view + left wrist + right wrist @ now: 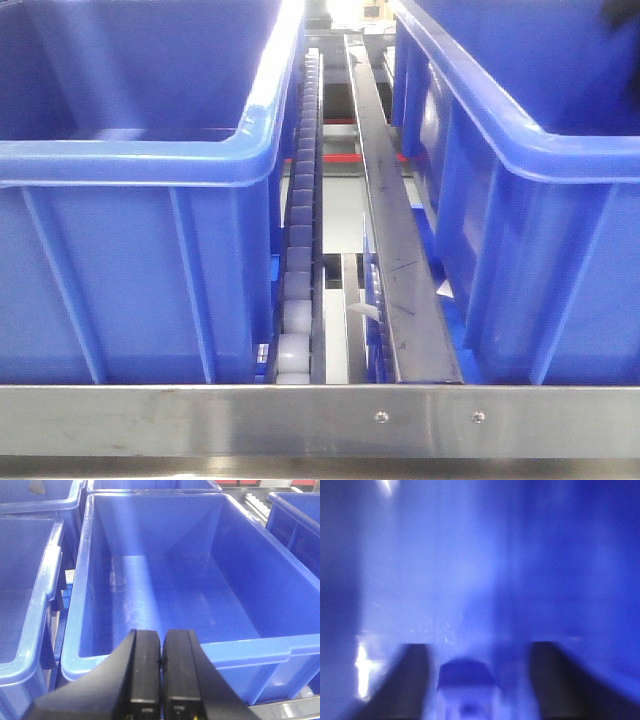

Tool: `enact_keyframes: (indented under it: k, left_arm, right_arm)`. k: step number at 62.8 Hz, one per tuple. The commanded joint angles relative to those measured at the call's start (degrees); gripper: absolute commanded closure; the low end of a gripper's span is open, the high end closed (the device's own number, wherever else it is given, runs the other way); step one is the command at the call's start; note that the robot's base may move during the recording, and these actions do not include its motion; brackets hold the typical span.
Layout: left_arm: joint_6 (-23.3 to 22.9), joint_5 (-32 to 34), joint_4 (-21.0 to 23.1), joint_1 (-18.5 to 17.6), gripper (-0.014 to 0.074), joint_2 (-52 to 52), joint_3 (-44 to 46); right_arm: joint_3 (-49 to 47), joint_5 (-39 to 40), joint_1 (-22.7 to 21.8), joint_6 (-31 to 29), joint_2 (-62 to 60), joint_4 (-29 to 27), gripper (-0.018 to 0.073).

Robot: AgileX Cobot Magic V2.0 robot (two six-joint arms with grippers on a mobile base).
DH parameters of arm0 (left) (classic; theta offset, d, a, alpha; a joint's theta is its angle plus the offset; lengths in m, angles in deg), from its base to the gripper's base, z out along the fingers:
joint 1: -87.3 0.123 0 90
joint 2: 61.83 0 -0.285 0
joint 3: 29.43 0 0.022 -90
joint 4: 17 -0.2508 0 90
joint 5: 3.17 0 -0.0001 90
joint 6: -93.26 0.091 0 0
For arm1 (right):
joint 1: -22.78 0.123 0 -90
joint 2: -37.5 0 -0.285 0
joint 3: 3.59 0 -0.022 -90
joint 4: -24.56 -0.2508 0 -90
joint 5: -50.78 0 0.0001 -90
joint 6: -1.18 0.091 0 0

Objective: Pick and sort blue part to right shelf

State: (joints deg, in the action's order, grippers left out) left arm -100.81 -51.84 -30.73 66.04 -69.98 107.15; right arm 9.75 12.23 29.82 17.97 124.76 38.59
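The right wrist view is blurred and filled with the blue inside of a bin. In it my right gripper (480, 650) is open, its two dark fingers wide apart. The blue part (466, 682) lies low between them, nearer the left finger, with a gap on each side. The right shelf (320, 420) shows in the front view as a steel front rail with two screws, white roller tracks (296, 300) and large blue bins. My left gripper (161, 645) is shut with nothing in it, hovering at the front rim of an empty blue bin (80, 605).
Two big blue bins stand on the shelf, the left bin (130, 160) and the right bin (540, 150), with a steel divider rail (395, 250) between them. More blue bins (30, 595) flank the one under my left gripper.
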Motion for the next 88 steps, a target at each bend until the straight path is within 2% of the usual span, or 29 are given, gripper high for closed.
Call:
enact_keyframes:
  k: [1, 6, 10, 37, 55, 69, 88]
  left_arm:
    - [0.07, 4.52, -0.43, -0.39, 0.0472, -0.97, 1.35]
    - [0.07, 4.52, -0.43, -0.39, 0.0472, -0.97, 1.35]
    - [0.07, 4.52, -0.54, -0.39, 0.0472, -0.97, 1.35]
    - [0.18, 4.52, -2.20, -0.39, 0.0472, -0.97, 1.35]
    - [0.18, 3.68, -2.20, -0.39, 0.0472, -0.97, 1.35]
    - [0.18, 3.68, -2.20, -0.39, 0.0472, -0.97, 1.35]
    - [0.18, 3.68, -2.20, -0.39, 0.0472, -0.97, 1.35]
  right_arm:
    - [0.27, 1.18, -0.27, -0.25, -7.66, -0.02, 0.0406]
    - [2.97, 0.94, -0.27, -0.25, -13.44, -0.42, 0.0548]
    - [5.92, 0.94, -0.27, -0.25, -18.10, -0.50, 0.0515]
    - [25.94, 1.48, -0.27, -1.02, -54.58, -0.55, 0.0516]
    - [30.88, 1.66, -0.27, -1.10, -75.54, -0.55, 0.0516]
    - [30.88, 4.67, -0.27, -1.10, -79.15, -0.49, 0.0516]
    - [30.88, 4.38, -0.27, -1.10, -79.15, -0.55, 0.0516]
